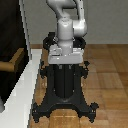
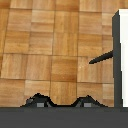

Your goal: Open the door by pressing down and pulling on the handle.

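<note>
Door (image 1: 10, 45): a tall dark panel is seen at the exterior view's left, set in a white frame (image 1: 27, 75).
Handle (image 1: 15, 60): a brown lever is seen jutting from the panel, untouched.
Gripper (image 1: 66, 67): it is held above the black pedestal (image 1: 65, 97), well apart from the handle.
Jaws: their opening cannot be told; nothing is seen held.
Floor (image 2: 45, 45): wooden parquet is shown.
</note>
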Motion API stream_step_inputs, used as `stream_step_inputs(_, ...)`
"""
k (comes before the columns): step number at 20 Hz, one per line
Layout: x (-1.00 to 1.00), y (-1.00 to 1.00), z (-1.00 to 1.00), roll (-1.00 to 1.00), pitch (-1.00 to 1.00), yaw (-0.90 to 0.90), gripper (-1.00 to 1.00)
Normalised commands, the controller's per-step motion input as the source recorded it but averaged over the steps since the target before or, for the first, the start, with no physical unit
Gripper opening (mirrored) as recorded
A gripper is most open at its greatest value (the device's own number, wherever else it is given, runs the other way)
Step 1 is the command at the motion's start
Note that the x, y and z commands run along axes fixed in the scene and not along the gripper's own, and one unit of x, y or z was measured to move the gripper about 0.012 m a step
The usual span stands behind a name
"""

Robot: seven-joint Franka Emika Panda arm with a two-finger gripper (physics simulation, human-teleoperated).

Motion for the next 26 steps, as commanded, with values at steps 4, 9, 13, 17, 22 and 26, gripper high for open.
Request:
stream_step_inputs(4, 0.0, 0.0, 0.0, 0.0, 0.0, 0.0, 1.0)
stream_step_inputs(9, 0.0, 0.0, 0.0, 0.0, 0.0, 0.0, 1.0)
stream_step_inputs(13, 0.0, 0.0, 0.75, 0.0, 0.0, 0.0, 1.0)
stream_step_inputs(17, 0.0, 0.0, 0.75, 0.0, 0.0, 0.0, 1.0)
stream_step_inputs(22, 0.0, 0.0, 0.8, 0.0, 0.0, 0.0, 1.0)
stream_step_inputs(26, 0.0, 0.0, 0.75, 0.0, 0.0, 0.0, 1.0)
